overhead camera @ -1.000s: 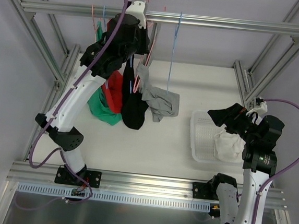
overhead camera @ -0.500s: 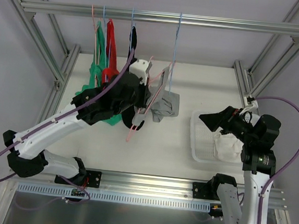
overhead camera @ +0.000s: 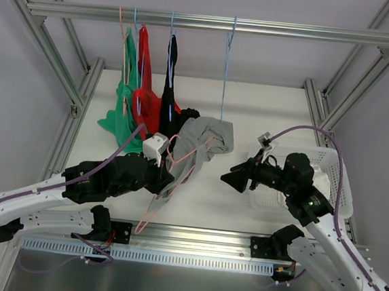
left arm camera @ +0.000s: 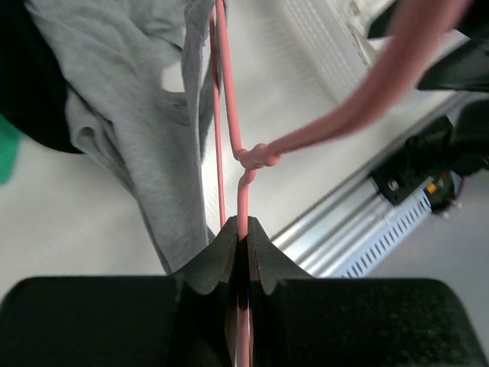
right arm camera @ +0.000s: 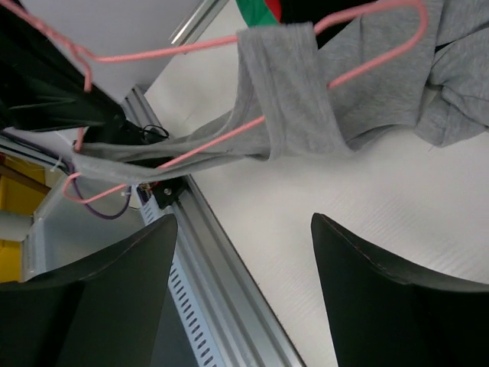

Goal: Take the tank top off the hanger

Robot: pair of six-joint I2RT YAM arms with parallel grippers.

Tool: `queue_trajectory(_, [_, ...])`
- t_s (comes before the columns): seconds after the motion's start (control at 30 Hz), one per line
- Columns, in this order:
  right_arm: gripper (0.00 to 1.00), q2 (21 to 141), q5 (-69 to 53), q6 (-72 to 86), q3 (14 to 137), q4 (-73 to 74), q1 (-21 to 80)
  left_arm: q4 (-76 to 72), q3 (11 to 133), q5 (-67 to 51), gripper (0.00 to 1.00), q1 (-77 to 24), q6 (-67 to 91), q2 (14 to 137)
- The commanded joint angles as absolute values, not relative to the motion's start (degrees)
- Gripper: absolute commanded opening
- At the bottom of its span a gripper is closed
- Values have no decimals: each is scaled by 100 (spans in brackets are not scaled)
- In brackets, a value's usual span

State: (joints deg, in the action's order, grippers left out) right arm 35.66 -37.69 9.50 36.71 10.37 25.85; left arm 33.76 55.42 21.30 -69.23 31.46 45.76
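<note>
Your left gripper (overhead camera: 165, 179) has its jaws pressed together on the pink hanger (overhead camera: 182, 159). In the left wrist view they pinch the wire stem just below the twisted neck (left arm camera: 256, 157). The hanger is off the rail (overhead camera: 293, 29) and held low over the surface (overhead camera: 209, 208), near centre, with its hook pointing toward the rail.

The grey tank top (overhead camera: 207, 141) is on the hanger. The right wrist view shows one strap (right arm camera: 290, 92) looped around a hanger arm. The body bunches at the hanger's far-right end, beside the black garment (overhead camera: 172, 55). You cannot tell whether the bunched cloth touches the surface.

Your right gripper (overhead camera: 235, 180) has its jaws spread and holds nothing. It points left toward the tank top, near it but apart. The white basket (overhead camera: 333, 161) sits just right of it. A green garment (overhead camera: 122, 98) and a red garment (overhead camera: 143, 66) hang at the far left of the rail.
</note>
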Motion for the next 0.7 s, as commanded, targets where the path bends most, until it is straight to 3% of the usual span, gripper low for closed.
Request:
queue_trajectory(0.0, [75,3761,-2097,765,3428,-472,3521,3085,5370,1284,0,-7093,3507,4369])
queue_trajectory(0.2, [71,4804,-1442,423,3445,-1378,4340,3032,5449,721,0,-7172,3638,4280])
queue_trajectory(0.33, [55,5395,-1231,273,3709,-1424,4526,2997,5511,685,0,-7181,3656,4394])
queue_trajectory(0.43, [33,5467,-1055,211,3718,-1424,4553,2979,5537,747,0,-7181,3630,4368])
queue_trajectory(0.47, [19,5441,-1011,194,3683,-1433,4561,2979,5537,773,0,-7181,3621,4351])
queue_trajectory(0.53, [1,5266,-906,176,3648,-1406,4553,2979,5528,861,0,-7181,3604,4316])
queue_trajectory(0.67, [0,4783,100,-25,3744,-723,4544,2997,5520,949,0,-7181,3464,4280])
